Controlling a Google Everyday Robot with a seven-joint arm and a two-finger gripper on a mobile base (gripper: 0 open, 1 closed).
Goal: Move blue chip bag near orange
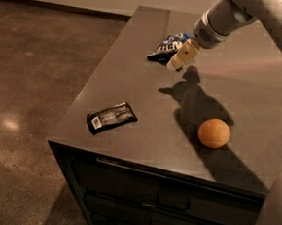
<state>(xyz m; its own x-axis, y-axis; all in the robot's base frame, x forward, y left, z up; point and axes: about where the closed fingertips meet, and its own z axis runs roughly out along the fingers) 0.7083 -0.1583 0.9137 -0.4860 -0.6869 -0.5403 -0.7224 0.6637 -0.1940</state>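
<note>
- Hovering over the far half of the table (251, 79), my gripper (180, 58) sits just right of the blue chip bag (166, 47); its fingers are apart.
- By my reckoning, the bag lies a little left of me, near the left edge, its long axis slanting toward the far right corner.
- Well apart, the orange (214, 133) sits near the front edge.
- At the front left corner lies a black packet (111, 117).
- Below, the drawers (173, 200) are shut, contents hidden.

arm (256, 11) is showing as a smooth pale-grey tube, ending in a lighter ribbed wrist collar and a cream-yellow gripper (179, 59) that is hanging just beside the blue chip bag (163, 48).
</note>
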